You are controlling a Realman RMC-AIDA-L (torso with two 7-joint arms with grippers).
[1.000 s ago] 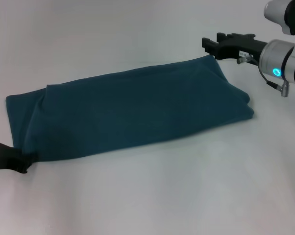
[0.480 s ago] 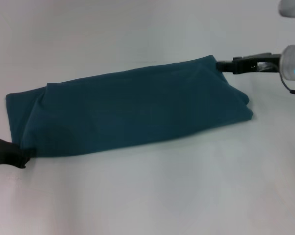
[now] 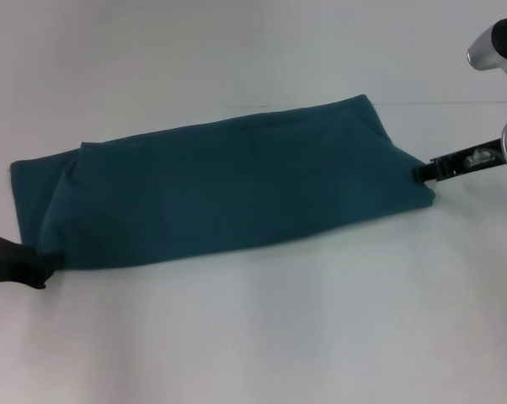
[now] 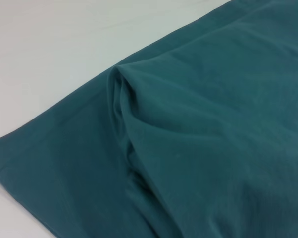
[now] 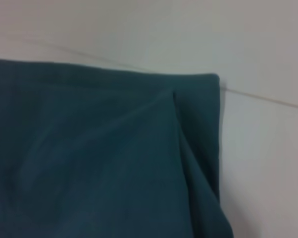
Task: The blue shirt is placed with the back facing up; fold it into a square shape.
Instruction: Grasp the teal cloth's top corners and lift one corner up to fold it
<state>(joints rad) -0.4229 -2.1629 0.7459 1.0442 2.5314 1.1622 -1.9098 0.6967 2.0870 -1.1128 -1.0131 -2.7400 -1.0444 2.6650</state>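
The blue shirt (image 3: 228, 189) lies on the white table as a long folded strip, running from the near left to the far right, plain side up. My left gripper (image 3: 36, 270) sits low at the strip's near left corner, touching the cloth edge. At the strip's near right corner is my right gripper (image 3: 423, 172), just above the fabric. The left wrist view shows a deep fold ridge in the shirt (image 4: 188, 139). The right wrist view shows the shirt's (image 5: 89, 158) far right corner with an overlapped layer.
The white table (image 3: 262, 337) surrounds the shirt on all sides. A thin seam line (image 3: 464, 103) crosses the table at the far right, just beyond the shirt's far corner.
My right gripper has moved from the shirt's far right corner down along the right edge to its near right corner. The left gripper has barely shifted. The shirt has kept its shape.
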